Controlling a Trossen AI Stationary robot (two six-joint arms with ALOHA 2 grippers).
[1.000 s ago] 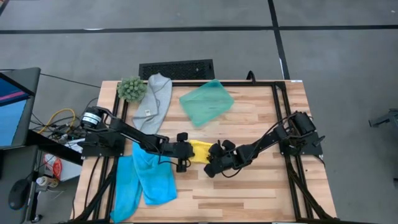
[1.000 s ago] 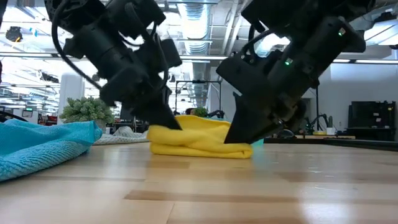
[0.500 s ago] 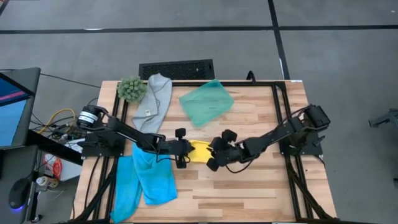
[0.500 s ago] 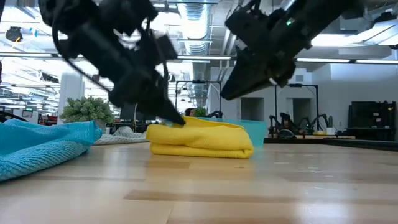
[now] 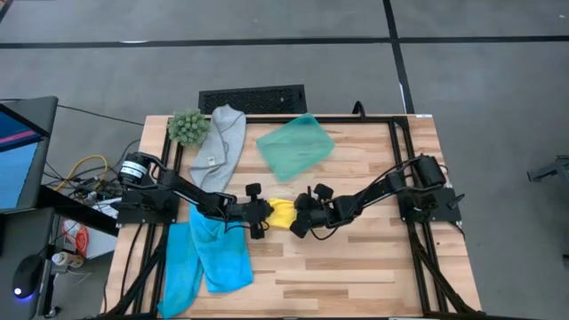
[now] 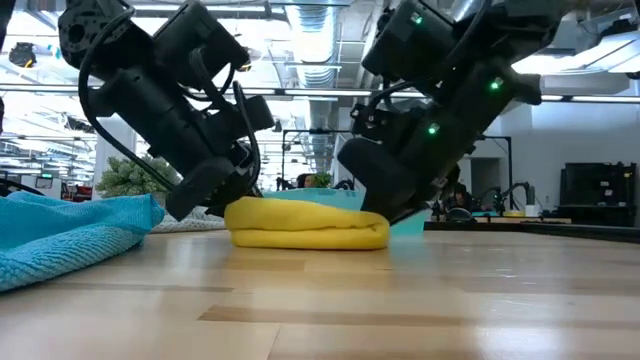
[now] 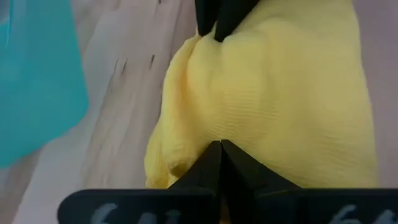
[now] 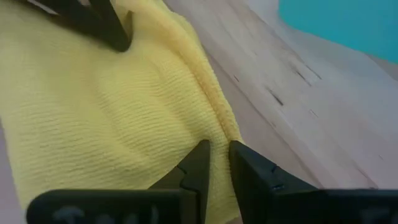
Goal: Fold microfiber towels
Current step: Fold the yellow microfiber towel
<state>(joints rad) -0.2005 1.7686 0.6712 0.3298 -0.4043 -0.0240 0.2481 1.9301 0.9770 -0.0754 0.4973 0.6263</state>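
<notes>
A yellow towel (image 5: 282, 213), folded into a small thick bundle, lies flat on the wooden table between my two grippers. It also shows in the low view (image 6: 305, 226). My left gripper (image 5: 266, 216) is shut, with its tips down on the towel's left end (image 7: 221, 144). My right gripper (image 5: 297, 220) is closed to a narrow gap at the towel's right end (image 8: 216, 149). Two sky-blue towels (image 5: 212, 252) lie in a loose heap at the near left. The light grey towel (image 5: 222, 145) lies at the far left. My left gripper presses its shut fingertips (image 7: 211, 155) onto the top of the yellow towel near its left end (image 7: 205, 124). It slants down from the table's left, and the cloth puckers around the tips. The towel lies on the table. My right gripper has the towel's folded edge ridge (image 8: 219, 121) running into the narrow gap between its two fingertips (image 8: 200, 152). It slants down from the table's right. How many layers lie between the tips, I cannot tell. The towel rests on the table.
A translucent teal tray (image 5: 295, 147) lies at the far middle and a fuzzy green plant ball (image 5: 188, 127) at the far left corner. A dark grille (image 5: 252, 98) lies beyond the far edge. Bare wood (image 5: 356, 267) stretches along the near right.
My right gripper rose off the towel's right end, then came back down onto it, farther toward the table's far side. My left gripper stayed at the towel's left end. The yellow towel now lies flatter and a little farther left.
</notes>
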